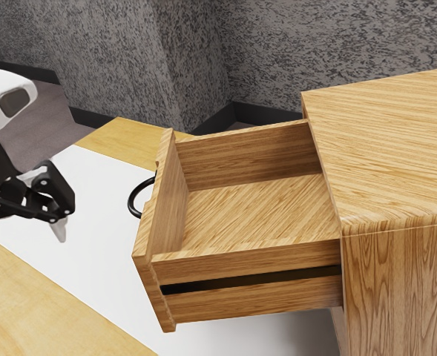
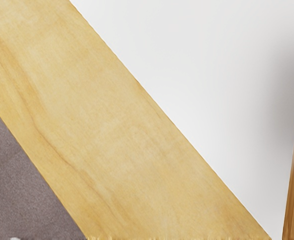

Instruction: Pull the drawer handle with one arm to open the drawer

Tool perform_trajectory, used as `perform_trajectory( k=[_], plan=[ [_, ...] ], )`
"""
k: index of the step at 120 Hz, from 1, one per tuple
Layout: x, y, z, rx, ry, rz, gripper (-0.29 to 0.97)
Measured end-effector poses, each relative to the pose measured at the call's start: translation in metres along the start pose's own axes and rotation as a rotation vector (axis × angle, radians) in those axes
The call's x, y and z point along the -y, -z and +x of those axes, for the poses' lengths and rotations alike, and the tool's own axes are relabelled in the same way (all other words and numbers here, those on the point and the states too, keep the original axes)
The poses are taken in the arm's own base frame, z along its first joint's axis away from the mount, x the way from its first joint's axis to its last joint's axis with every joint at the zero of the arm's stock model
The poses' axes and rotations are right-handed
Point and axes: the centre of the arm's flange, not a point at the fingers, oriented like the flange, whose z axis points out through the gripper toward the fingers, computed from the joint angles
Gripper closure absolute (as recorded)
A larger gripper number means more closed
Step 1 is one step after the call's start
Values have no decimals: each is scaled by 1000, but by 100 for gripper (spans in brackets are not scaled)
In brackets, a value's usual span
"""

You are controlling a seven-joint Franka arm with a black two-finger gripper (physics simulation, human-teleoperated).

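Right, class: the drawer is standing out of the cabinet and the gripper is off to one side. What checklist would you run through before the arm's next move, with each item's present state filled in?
1. Drawer out of the cabinet: ok, it stands well out.
2. Handle free: ok, the gripper is apart from it, toward the exterior view's left.
3. Gripper empty: ok, it is open and holds nothing.
4. Drawer at its full travel: cannot tell.
5. Gripper's clearance above the table: cannot tell.
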Motion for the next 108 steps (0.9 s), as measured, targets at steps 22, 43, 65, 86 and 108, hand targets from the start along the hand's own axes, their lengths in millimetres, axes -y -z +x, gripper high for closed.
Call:
perform_trajectory(
  k=[22,43,65,86,108],
  plan=[
    [78,-45,-13,35,137,-239,0],
    [108,-54,-6,63,238,-599,0],
    [0,21,95,-64,110,-520,0],
    [-9,4,138,-83,-120,-300,0],
    [28,12,281,-233,-52,-165,0]
  ],
)
